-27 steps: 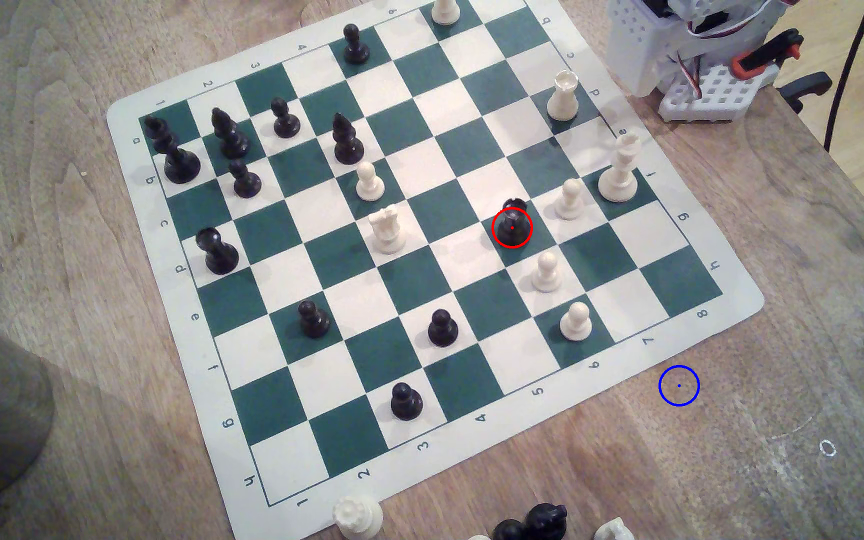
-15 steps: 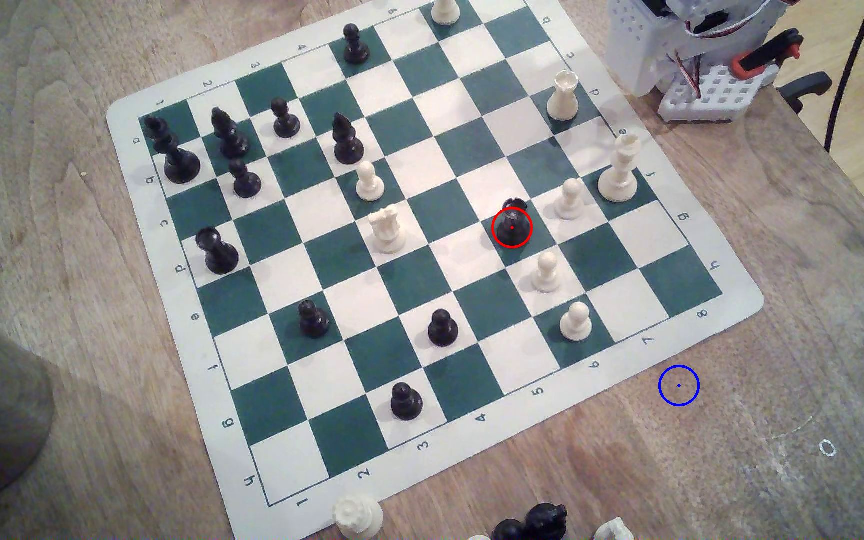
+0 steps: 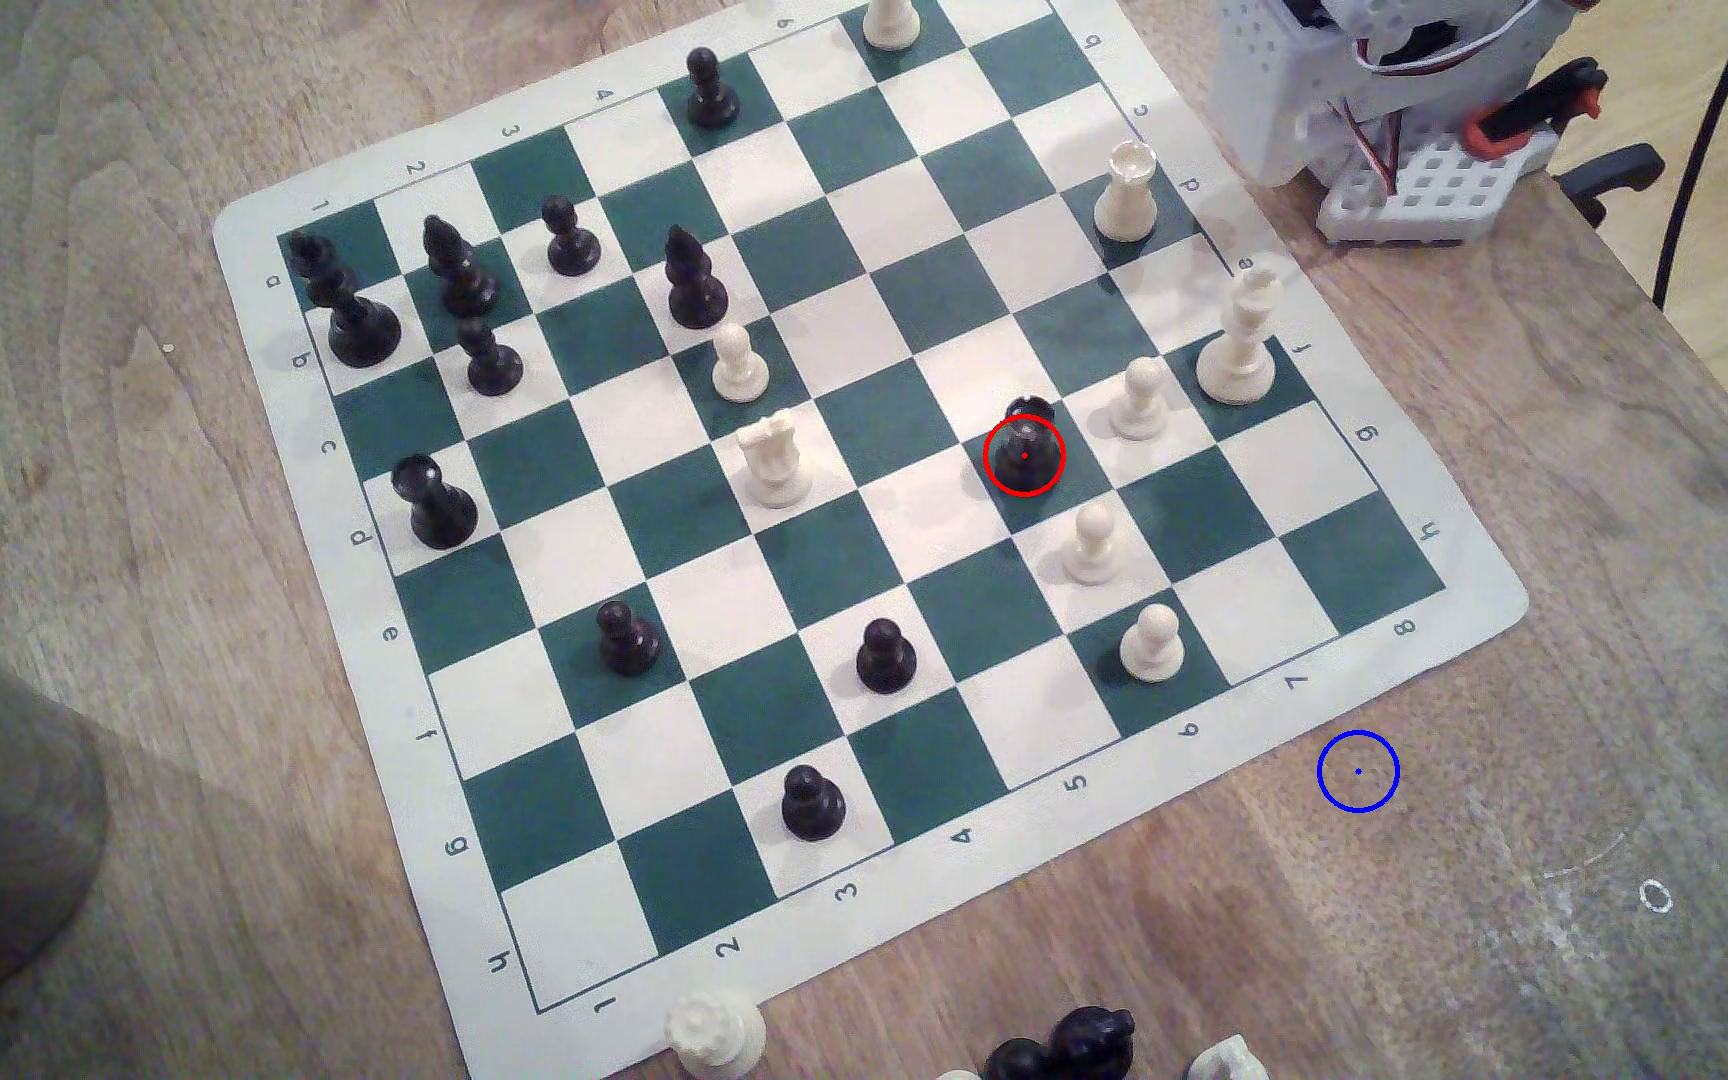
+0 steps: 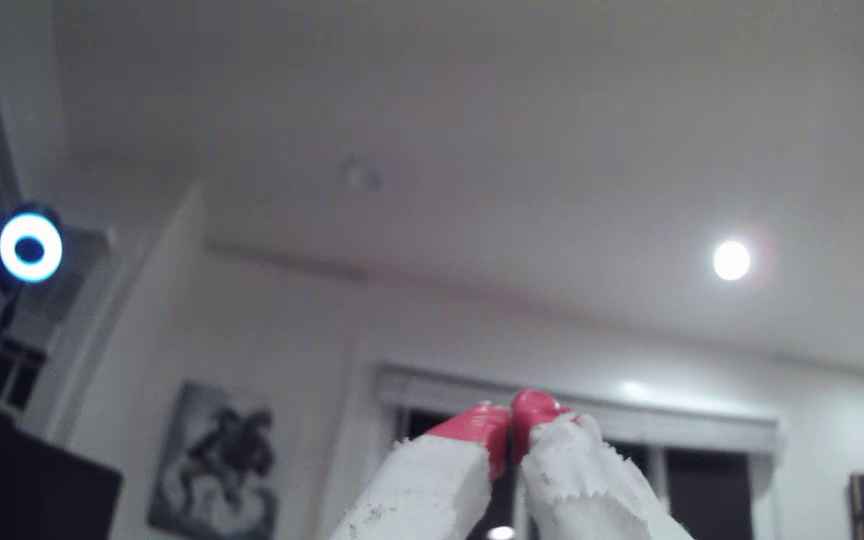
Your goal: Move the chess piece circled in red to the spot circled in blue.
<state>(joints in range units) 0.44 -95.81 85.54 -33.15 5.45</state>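
Only the white arm base (image 3: 1286, 93) at the far right has shifted slightly, along with its wires; every piece stands where it stood a moment ago.

The black rook (image 3: 1024, 454) sits upright inside the red ring on a green square, right of the board's middle. It is glossy and squat, with a wide round base and a notched crown. A white pawn (image 3: 1138, 398) stands just to its right and another (image 3: 1091, 542) just nearer.

The blue ring (image 3: 1358, 771) lies on bare wood grain off the board's near right edge, well apart from the rook.

Eleven black pieces stand on the board, counting the rook; six of them are ball-headed pawns. Eight cream-white pieces share it, five with pawn-like round heads. At the near edge, off the board, are two white pieces and a blurred cluster of black ones.

The chessboard (image 3: 247, 260) is a flat, flexible mat of green and white squares with a pale border, rounded corners and printed letters and numbers. The table (image 3: 1618, 582) is matt, worn wood.

In the wrist view the gripper (image 4: 510, 418) points at the ceiling. Its two white, rough-edged fingers end in smooth red tips (image 4: 476, 423). The jaws are pressed together with nothing between them. Two round ceiling lights glow beyond them.
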